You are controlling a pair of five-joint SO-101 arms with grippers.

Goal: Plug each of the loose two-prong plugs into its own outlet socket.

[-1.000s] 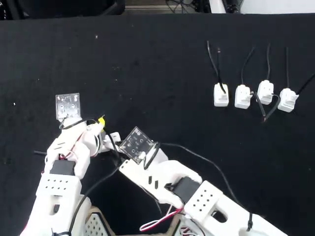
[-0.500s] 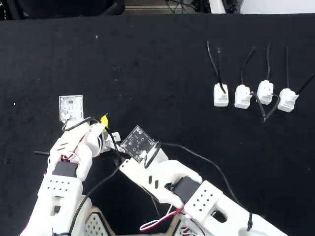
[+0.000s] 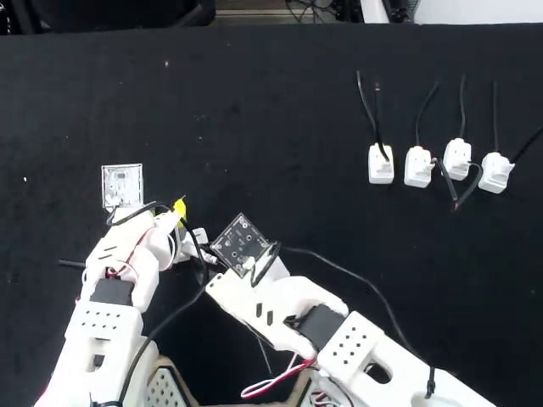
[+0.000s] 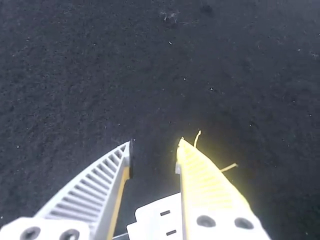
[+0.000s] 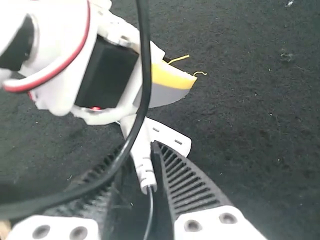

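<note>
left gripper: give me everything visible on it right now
The left gripper has two tapered, ribbed, plastic-looking jaws, one white and one yellow with stray wisps at its tip. They stand apart with nothing between them, over the black table. It sits close beside the right gripper, which pinches a small white plug; whether the two grippers touch is unclear.

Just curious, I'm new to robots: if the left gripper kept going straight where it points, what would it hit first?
Only the black table. The open left gripper points at its dark surface; nothing else seems to lie in line, though depth is unclear.
</note>
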